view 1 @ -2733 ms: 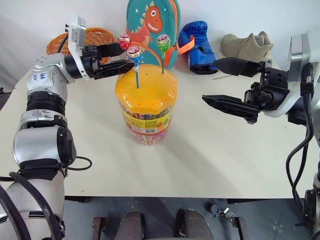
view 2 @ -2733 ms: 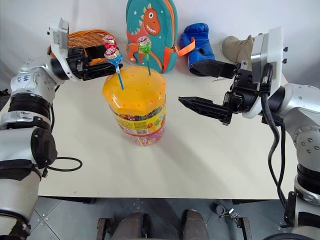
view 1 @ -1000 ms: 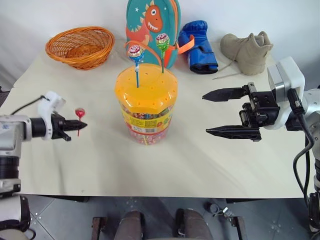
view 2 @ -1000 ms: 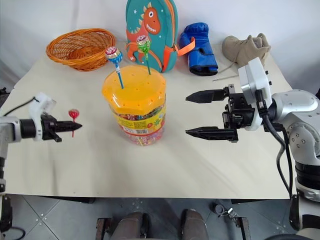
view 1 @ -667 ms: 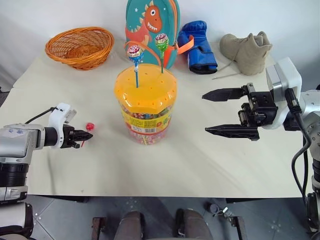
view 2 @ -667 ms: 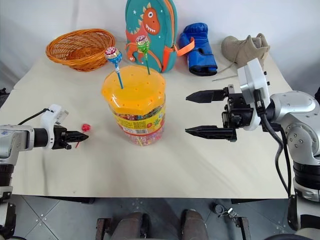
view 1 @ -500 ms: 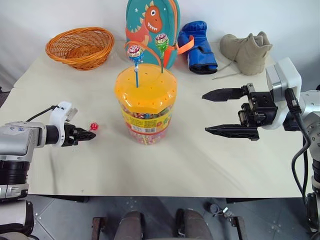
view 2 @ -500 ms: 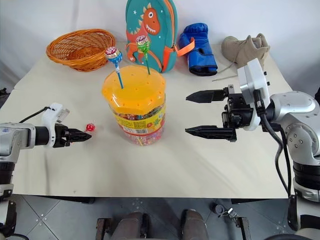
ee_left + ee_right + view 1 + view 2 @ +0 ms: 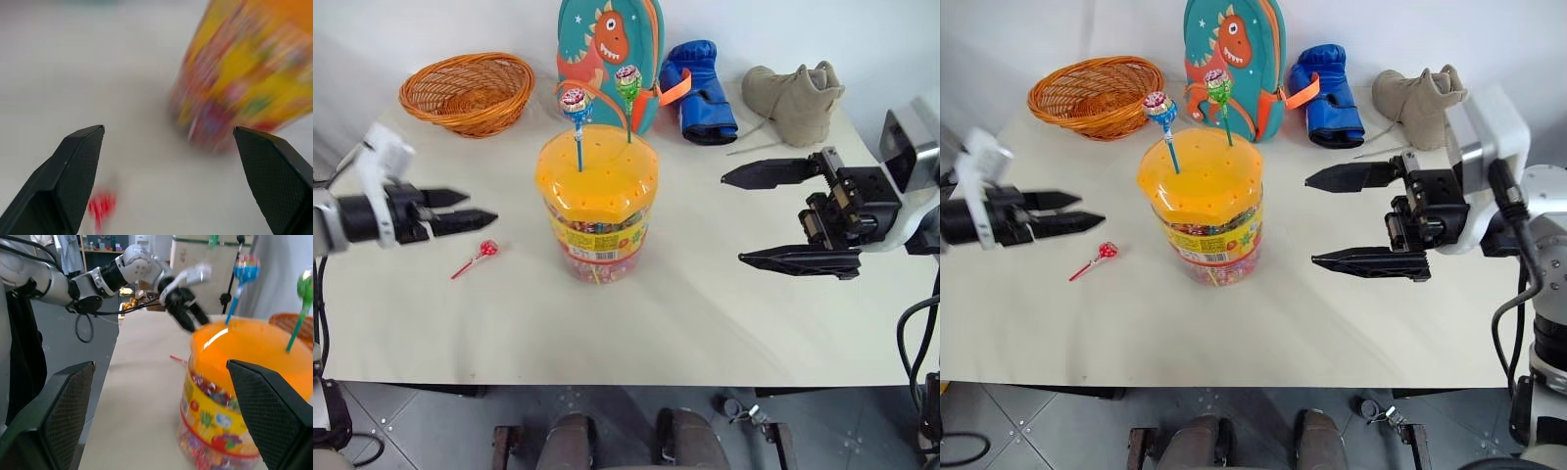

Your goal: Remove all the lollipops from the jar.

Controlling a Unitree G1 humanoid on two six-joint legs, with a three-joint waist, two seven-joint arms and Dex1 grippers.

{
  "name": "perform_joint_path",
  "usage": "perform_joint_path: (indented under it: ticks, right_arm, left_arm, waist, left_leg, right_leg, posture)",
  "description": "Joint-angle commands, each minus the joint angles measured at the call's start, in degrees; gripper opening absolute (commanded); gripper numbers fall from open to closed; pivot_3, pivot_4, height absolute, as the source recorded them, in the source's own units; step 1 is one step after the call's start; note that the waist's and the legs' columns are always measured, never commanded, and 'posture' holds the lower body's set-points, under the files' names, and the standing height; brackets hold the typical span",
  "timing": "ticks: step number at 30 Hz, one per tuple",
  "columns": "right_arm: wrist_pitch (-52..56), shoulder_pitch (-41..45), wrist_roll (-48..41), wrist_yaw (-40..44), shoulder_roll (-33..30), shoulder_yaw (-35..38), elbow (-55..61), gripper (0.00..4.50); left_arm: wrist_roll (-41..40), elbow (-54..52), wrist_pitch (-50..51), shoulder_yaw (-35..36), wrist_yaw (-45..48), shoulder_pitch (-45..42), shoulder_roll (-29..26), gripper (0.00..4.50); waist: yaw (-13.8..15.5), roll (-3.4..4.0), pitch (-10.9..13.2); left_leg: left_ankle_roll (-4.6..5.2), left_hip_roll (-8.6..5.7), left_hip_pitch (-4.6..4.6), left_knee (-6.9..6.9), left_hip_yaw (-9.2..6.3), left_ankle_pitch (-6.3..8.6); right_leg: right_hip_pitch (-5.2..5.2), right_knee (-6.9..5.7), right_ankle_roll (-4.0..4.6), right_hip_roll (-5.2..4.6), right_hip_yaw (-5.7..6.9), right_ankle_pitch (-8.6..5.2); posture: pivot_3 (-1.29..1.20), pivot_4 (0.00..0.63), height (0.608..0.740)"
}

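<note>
The jar [image 9: 597, 211], a clear tub with a domed orange lid, stands mid-table. Two lollipops stick up from its lid: a blue-and-white one [image 9: 574, 102] and a green one [image 9: 627, 81]. A red lollipop [image 9: 486, 249] lies flat on the table to the jar's left. My left gripper [image 9: 480, 205] hovers open above and left of that red lollipop, holding nothing, fingers pointing toward the jar. In the left wrist view the red lollipop [image 9: 101, 205] lies below the spread fingers. My right gripper [image 9: 732, 220] stands wide open to the jar's right, pointing at it, with nothing in it.
A woven orange basket [image 9: 468, 90] sits at the back left. Behind the jar stand a teal dinosaur backpack [image 9: 607, 49], a blue boxing glove [image 9: 702, 78] and a tan boot [image 9: 793, 88]. The table's front edge [image 9: 626, 384] runs well below both grippers.
My left gripper opened and let go of the red lollipop, which now lies on the table. The left hand then rose. The right gripper drew back slightly from the jar.
</note>
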State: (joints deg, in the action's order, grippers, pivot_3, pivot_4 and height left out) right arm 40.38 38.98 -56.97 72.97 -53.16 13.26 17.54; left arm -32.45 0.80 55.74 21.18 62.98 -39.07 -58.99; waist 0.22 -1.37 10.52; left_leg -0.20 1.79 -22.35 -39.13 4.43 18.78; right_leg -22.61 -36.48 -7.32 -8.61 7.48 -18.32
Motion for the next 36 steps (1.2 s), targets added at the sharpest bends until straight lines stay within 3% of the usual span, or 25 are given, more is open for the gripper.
perform_joint_path:
  ticks: [1,5,14,24,36]
  right_arm:
    - [-0.34,-0.88,-0.31,0.24,-1.85,3.31,0.02,4.50]
    - [-0.79,-4.89,-0.21,0.71,-3.33,6.63,0.80,4.50]
    - [1.17,-16.18,-3.04,-1.76,-6.20,17.53,5.37,4.50]
    - [1.55,-21.43,-5.79,-8.29,-5.87,22.87,9.52,4.50]
    - [-0.13,-22.14,-5.24,-9.85,-6.22,22.13,9.44,4.50]
  left_arm:
    - [-4.51,-0.53,-6.57,1.79,5.32,-3.20,0.56,4.48]
    - [-5.72,1.01,-11.27,-2.86,10.07,-8.41,2.29,4.48]
    - [-1.04,13.66,-24.59,-15.91,18.25,-21.52,15.84,4.48]
    - [3.35,26.03,-32.21,-18.14,17.80,-27.72,23.51,4.48]
    - [1.39,23.91,-28.31,-16.93,20.95,-28.87,22.73,0.91]
  waist:
    - [0.08,0.00,0.00]
    - [0.56,0.00,0.00]
    - [1.30,-0.01,0.00]
    - [1.22,-0.02,0.01]
    - [1.18,-0.03,0.02]
  left_leg:
    - [0.00,0.00,0.00,0.00,0.00,0.00]
    - [0.00,-0.02,0.02,-0.01,0.02,0.00]
    - [0.01,-0.02,0.01,-0.07,0.04,0.00]
    - [0.01,-0.02,0.02,-0.07,0.04,0.00]
    - [0.01,-0.02,0.01,-0.07,0.01,0.00]
  right_leg:
    - [0.00,0.00,0.00,0.00,-0.01,0.00]
    - [0.02,-0.02,0.00,0.00,-0.01,0.00]
    - [0.06,-0.01,-0.02,0.04,0.03,0.01]
    - [0.06,0.00,-0.03,0.04,0.01,0.02]
    - [0.06,0.00,-0.03,0.05,0.03,0.02]
  posture:
    - [0.00,0.150,0.740]
    - [0.00,0.150,0.740]
    - [0.00,0.150,0.740]
    - [0.00,0.150,0.740]
    - [0.00,0.150,0.740]
